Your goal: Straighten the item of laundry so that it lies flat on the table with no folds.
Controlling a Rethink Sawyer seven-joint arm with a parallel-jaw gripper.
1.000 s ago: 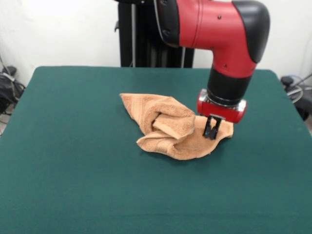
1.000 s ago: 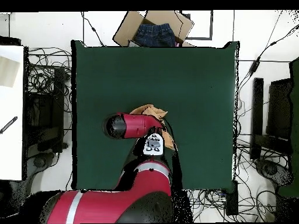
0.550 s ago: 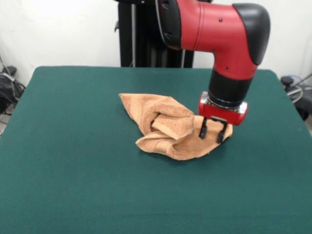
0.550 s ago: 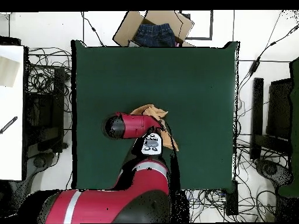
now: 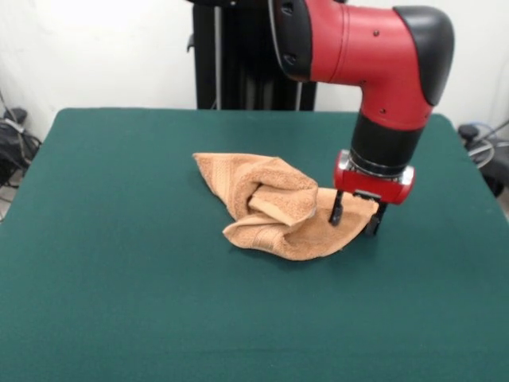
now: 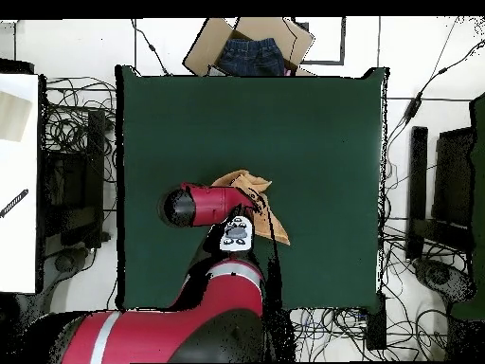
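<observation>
You see towel (image 5: 274, 207) crumpled near table (image 5: 119, 263) centre, folded over itself. Gripper (image 5: 355, 220) low at towel's corner, fingers (image 5: 336, 211) spread apart, straddling cloth edge, nothing clamped.

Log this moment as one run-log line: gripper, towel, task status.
gripper: open, straddling towel's edge | towel: crumpled, folded over itself, mid-table | task: not done

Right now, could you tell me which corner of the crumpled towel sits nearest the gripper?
The right-hand corner of the towel in the front view: the open gripper straddles it, whereas the pointed corner at the far left lies flat and well clear of the arm.
</observation>
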